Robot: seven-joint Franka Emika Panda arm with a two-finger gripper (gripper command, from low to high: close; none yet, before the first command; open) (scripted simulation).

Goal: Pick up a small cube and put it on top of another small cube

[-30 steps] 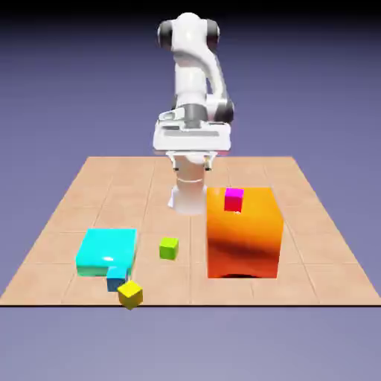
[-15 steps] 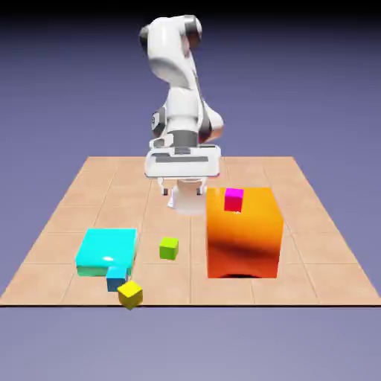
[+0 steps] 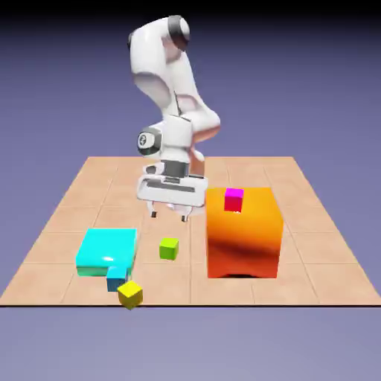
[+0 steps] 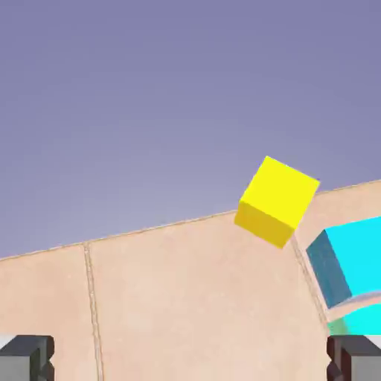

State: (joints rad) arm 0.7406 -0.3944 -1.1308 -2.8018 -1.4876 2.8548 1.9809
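The claw (image 3: 170,216) is seen wide open and empty, hung above the worktop (image 3: 89,186) behind the lime-green cube (image 3: 169,248). That cube sits alone on the tiles between the cyan block (image 3: 108,249) and the orange box (image 3: 244,234). The teal-blue cube (image 3: 115,279) touches the cyan block, with the yellow cube (image 3: 130,294) just beside it. A magenta cube (image 3: 234,199) rests on the orange box.
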